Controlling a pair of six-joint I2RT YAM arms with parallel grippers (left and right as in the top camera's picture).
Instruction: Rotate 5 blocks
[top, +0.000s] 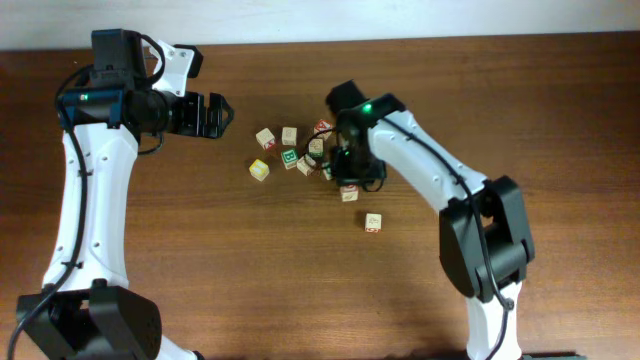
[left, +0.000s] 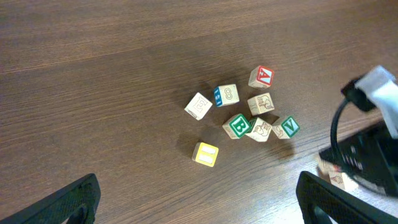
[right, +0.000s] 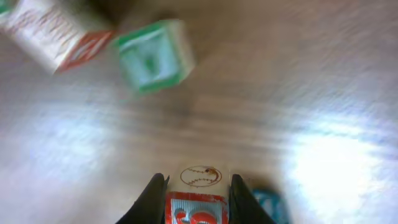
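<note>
My right gripper (right: 198, 183) is shut on a pale block (right: 200, 186) that shows a baseball drawing and a red-framed red digit face. The fingers (right: 152, 196) press against both of its sides. From above, this block (top: 348, 191) is held up off the table under the right gripper (top: 348, 178). Just beyond lie the green V block (right: 152, 59) and a blurred pale block (right: 53, 34). The left wrist view has the green B block (left: 237, 126), the V block (left: 287, 127) and pale blocks (left: 260, 103) in a cluster. My left gripper (top: 215, 115) is open, off to the cluster's left.
A yellow-faced cube (left: 206, 154) lies at the near side of the cluster and a red-and-white cube (left: 261, 77) at its far side. One lone cube (top: 372, 222) lies below the right gripper. The right arm (top: 430, 170) reaches in from the right.
</note>
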